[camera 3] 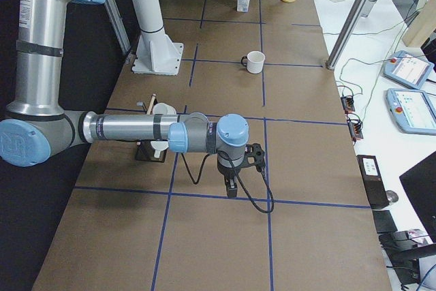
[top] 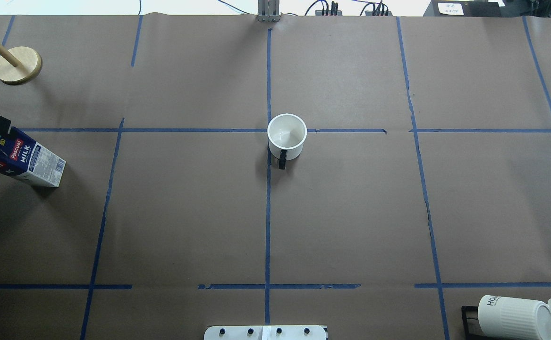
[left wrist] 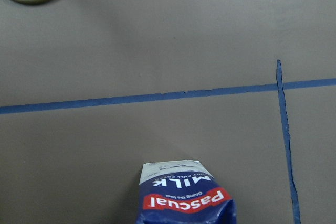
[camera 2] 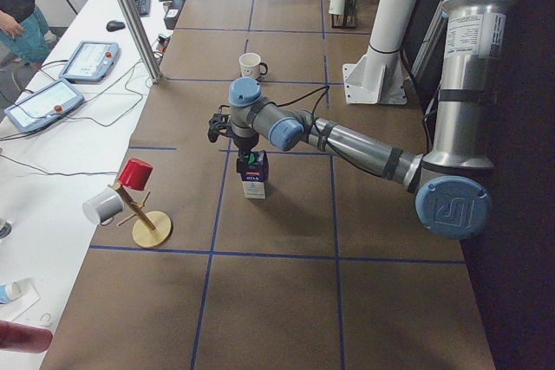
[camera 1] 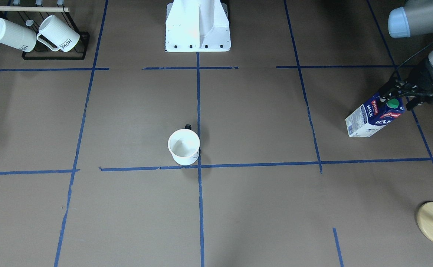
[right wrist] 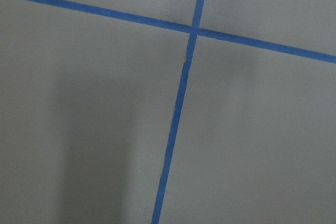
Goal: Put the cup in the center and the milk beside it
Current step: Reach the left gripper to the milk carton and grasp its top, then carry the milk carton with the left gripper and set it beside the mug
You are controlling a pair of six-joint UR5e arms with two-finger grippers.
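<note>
The cup [camera 1: 183, 146] is stood upright, mouth up, just beside the center [camera 1: 199, 167], with one tape line partly covered by it; its black handle is turned toward the robot base. The milk [camera 1: 374, 118] is found upright, well apart from the cup, near the table end on the robot's left. The left gripper [camera 1: 395, 99] is set at the carton's gable top by the green cap; whether its fingers are clamped cannot be told. The right gripper [camera 3: 232, 187] is hung low over bare paper, finger state not discernible
</note>
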